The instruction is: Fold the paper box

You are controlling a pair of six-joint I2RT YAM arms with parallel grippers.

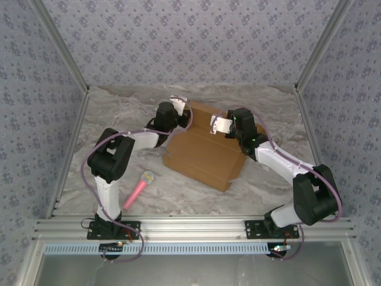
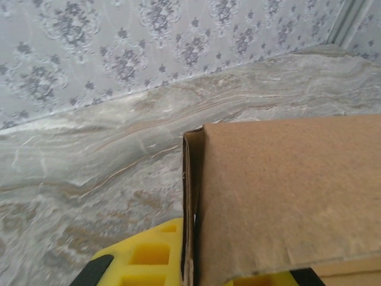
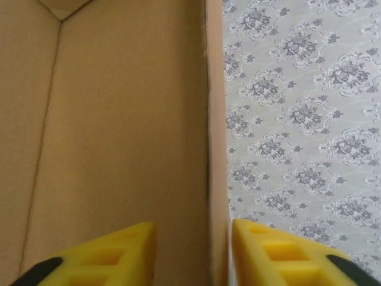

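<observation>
Working on a grey marbled table [image 1: 107, 119], with patterned wallpaper [image 1: 178, 42] closing it in on three sides and a metal rail [image 1: 196, 227] running along the near edge.

Straddling an upright wall of the box [image 1: 202, 158] with the yellow right fingers [image 3: 280, 256]. Touching the wall's outer face with one, leaving a strip of inner face showing beside the other. Leaving it loose, not clamped. Pointing the right gripper [image 3: 193, 238] along that wall, with wallpaper showing past its outer side and a crease and an inside corner showing on the inner side.

Bracketing a doubled cardboard edge with the left fingers [image 2: 143, 256]. Sitting right beside that edge with the visible one, hiding most of the other under a flat brown panel. Not reading the grip state there. Holding the left gripper [image 1: 180, 108] at the box's far left corner.

Finding the box lying mid-table, brown and shallow, turned at an angle to the table edges, showing a wide plain panel on top. Meeting it at the far right side with the right gripper.

Reaching in from both near corners: bending the left arm [image 1: 110, 161] in from the left and the right arm [image 1: 286, 164] in from the right.

Spotting a pink microphone [image 1: 138, 190] with a yellow-green head lying on the table left of the box, near the left arm, not touching the cardboard.
</observation>
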